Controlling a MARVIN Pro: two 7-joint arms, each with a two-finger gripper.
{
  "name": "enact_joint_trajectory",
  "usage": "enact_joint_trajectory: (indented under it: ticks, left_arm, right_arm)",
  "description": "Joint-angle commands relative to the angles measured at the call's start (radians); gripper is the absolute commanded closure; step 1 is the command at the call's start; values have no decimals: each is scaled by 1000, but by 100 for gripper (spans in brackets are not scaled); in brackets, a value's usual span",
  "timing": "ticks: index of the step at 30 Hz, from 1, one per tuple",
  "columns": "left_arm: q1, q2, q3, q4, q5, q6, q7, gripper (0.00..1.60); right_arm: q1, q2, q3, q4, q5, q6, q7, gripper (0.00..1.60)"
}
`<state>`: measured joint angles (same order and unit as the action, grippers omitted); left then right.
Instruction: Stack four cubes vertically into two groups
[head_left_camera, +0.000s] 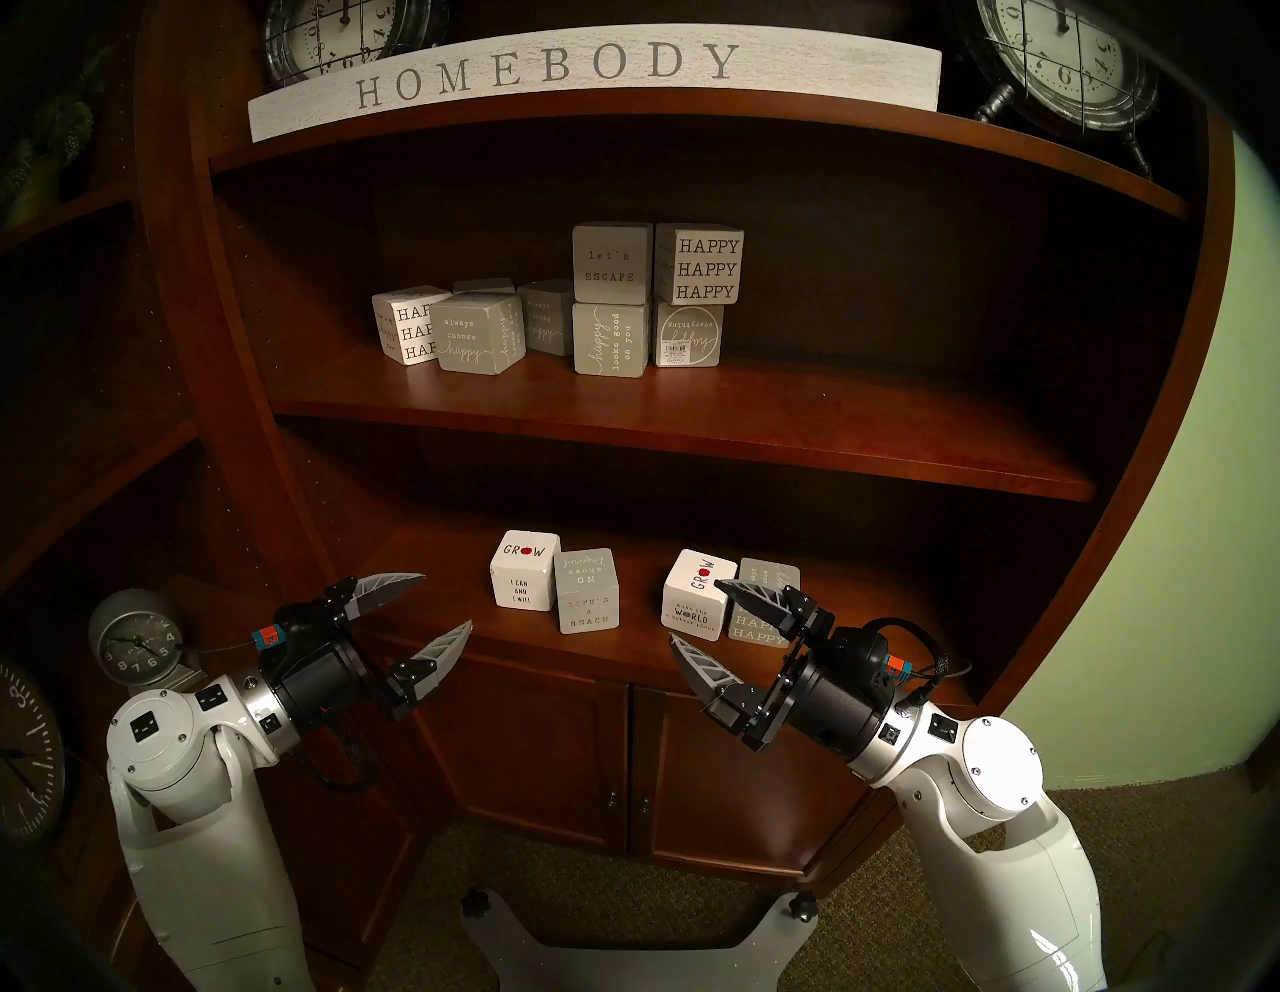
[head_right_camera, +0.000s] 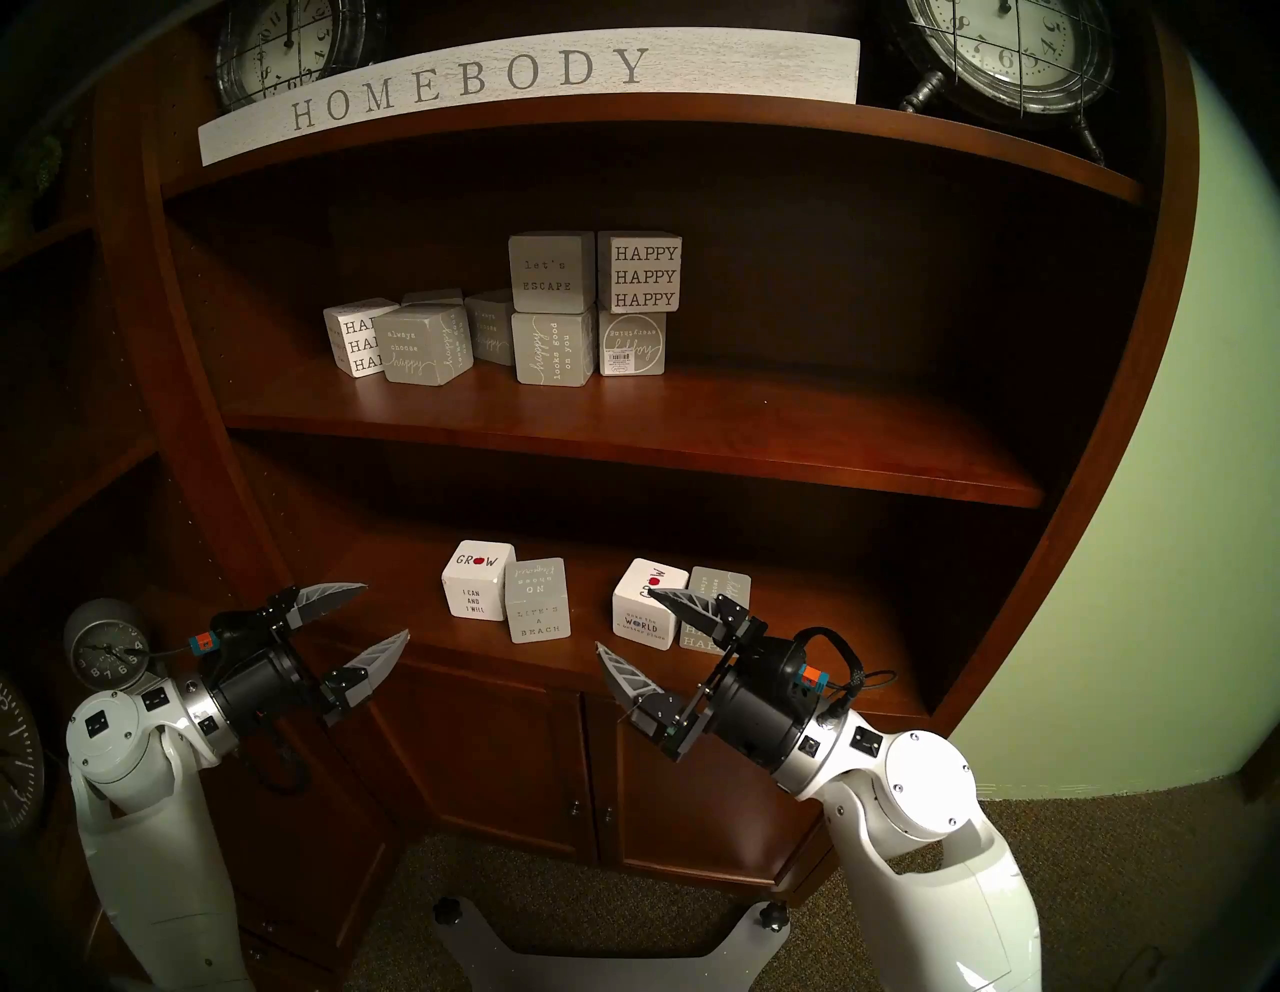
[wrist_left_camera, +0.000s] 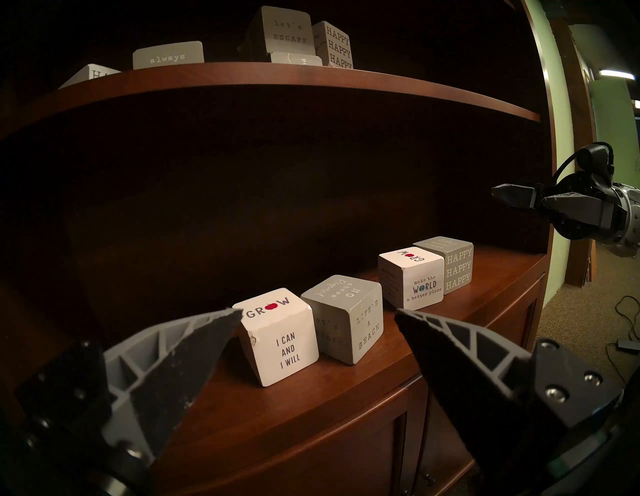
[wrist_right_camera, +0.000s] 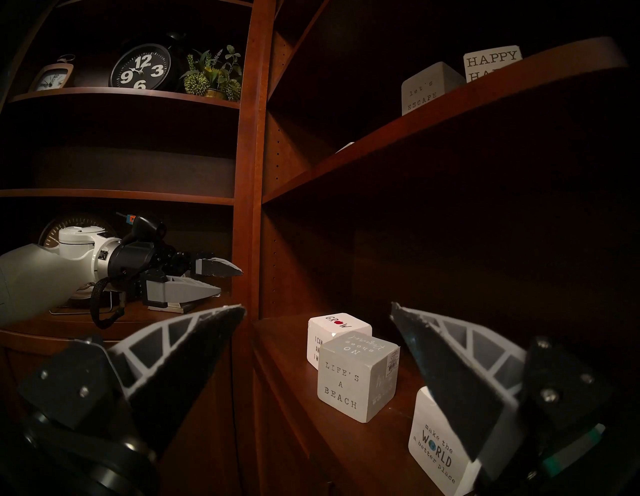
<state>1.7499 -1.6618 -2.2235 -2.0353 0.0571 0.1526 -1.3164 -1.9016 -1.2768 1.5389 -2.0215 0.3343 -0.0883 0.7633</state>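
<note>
Four lettered cubes sit in a row on the lower shelf (head_left_camera: 623, 648) of a wooden bookcase, none yet stacked. At the left, a white "GROW" cube (head_left_camera: 523, 569) stands just beside the grey "LIFE'S A BEACH" cube (head_left_camera: 587, 589); apart from them, to the right, a second white "GROW" cube (head_left_camera: 695, 590) stands against the grey "HAPPY HAPPY HAPPY" cube (head_left_camera: 762, 609). The left tool (head_left_camera: 447, 603) hangs with its jaws spread wide, short of the shelf's left end and touching nothing. The right tool (head_left_camera: 696, 613) is likewise spread, empty, one finger passing in front of the second "GROW" cube in the head views. The blocks look rigid and round-edged, with flat painted faces, probably light enough for one tool but smooth enough to slip. A pinch across two opposite side faces, near mid-height, seems the surest hold. Each pair stands close together, leaving little room for a finger between neighbours. More cubes (head_left_camera: 613, 298) on the shelf above are no part of the job.
</note>
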Motion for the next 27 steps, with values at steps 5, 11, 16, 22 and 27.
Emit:
enact_joint_trajectory:
  ticks: [5,11,16,22,27]
  left_arm:
    - [0,3,2,-9,-2,0,0,0]
    - [0,3,2,-9,-2,0,0,0]
    - [0,3,2,-9,-2,0,0,0]
    - [0,3,2,-9,-2,0,1,0]
    - [1,2,2,-10,-2,0,1,0]
  right_arm:
    - [-42,-151,5,-58,-132,40,-201,0]
    - [-29,-222,-14,-28,-186,37,-320,0]
    - [-19,-268,-8,-5,-223,22,-402,0]
    - [-19,-280,-29,-14,-266,23,-524,0]
    - [-27,-278,-56,-15,-290,54,-621,0]
